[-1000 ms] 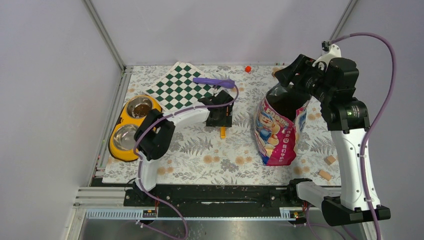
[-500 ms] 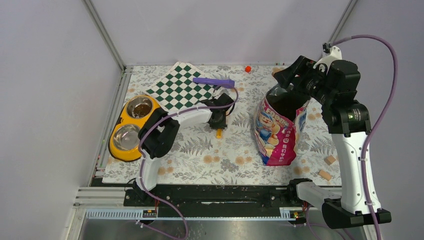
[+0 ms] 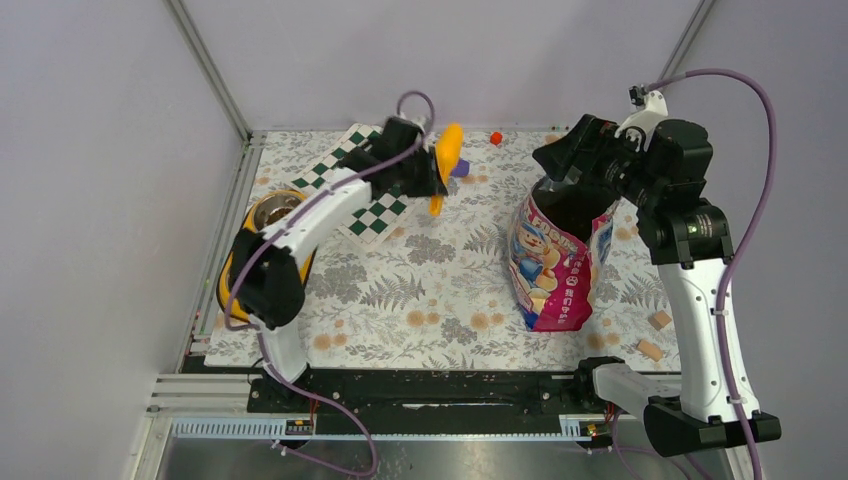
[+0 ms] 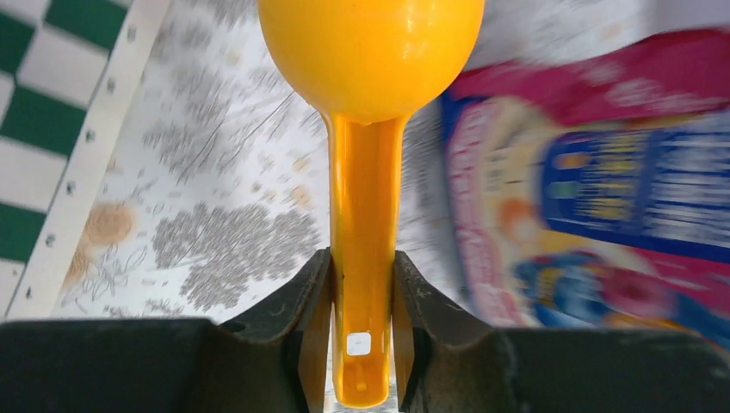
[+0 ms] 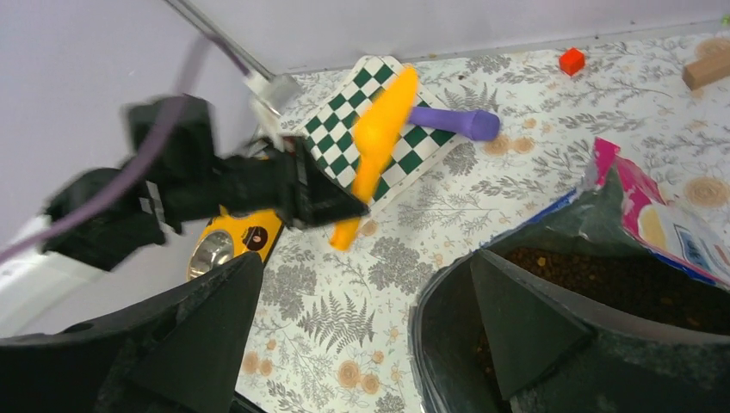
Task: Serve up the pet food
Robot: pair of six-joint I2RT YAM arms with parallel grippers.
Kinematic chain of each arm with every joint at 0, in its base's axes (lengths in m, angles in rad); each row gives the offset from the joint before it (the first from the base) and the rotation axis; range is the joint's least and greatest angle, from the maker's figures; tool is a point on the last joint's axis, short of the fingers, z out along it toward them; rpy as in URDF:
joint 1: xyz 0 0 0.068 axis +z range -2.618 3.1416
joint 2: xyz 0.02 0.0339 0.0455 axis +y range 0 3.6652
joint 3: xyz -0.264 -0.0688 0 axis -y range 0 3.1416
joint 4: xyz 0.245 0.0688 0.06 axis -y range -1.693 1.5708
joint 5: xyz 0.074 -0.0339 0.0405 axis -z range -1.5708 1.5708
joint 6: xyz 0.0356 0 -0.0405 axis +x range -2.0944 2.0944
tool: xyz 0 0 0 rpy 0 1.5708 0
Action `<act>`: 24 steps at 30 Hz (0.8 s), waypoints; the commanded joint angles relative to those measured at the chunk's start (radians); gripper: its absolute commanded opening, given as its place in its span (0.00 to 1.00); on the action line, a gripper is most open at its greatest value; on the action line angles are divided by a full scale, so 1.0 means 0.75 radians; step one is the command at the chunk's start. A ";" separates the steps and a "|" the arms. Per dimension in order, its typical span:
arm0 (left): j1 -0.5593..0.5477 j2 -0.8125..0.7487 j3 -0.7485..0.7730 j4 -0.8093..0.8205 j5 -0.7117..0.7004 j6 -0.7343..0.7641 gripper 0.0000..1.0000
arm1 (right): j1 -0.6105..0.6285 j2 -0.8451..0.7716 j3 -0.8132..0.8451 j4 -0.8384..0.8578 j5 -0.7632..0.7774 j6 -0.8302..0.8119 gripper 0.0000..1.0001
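The pet food bag [image 3: 555,265] stands open on the right of the mat, pink and blue, with dark kibble [image 5: 628,284] inside. My right gripper [image 3: 562,165] is open at the bag's mouth. Both fingers are above the rim. My left gripper [image 3: 432,178] is shut on the handle of the orange scoop [image 3: 447,158] and holds it in the air over the back of the mat, left of the bag. In the left wrist view the scoop [image 4: 366,129] points bowl-forward, and the bag [image 4: 594,181] is blurred.
The yellow double-bowl feeder [image 3: 232,292] sits at the left edge, partly behind my left arm; its far bowl [image 3: 277,211] holds some kibble. A green-and-white checkered board [image 3: 360,180], a purple stick [image 5: 452,120] and a red cube [image 3: 495,137] lie at the back. Wooden blocks [image 3: 660,320] lie at the right.
My left gripper has lifted the orange scoop off the mat and swung it up and back, its bowl now pointing up. My right gripper has barely moved.
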 commanded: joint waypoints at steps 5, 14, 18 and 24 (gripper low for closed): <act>0.233 -0.377 0.118 0.555 0.733 -0.503 0.00 | 0.011 0.061 -0.030 0.408 -0.235 0.246 0.84; 0.263 -0.503 -0.026 1.406 1.115 -0.966 0.00 | 0.051 0.215 0.008 0.804 -0.390 0.528 0.86; 0.263 -0.503 -0.067 1.759 1.274 -1.093 0.00 | 0.095 0.239 0.027 1.058 -0.526 0.541 0.88; 0.253 -0.511 -0.087 1.969 1.389 -1.182 0.00 | 0.150 0.308 0.202 1.258 -0.748 0.571 0.90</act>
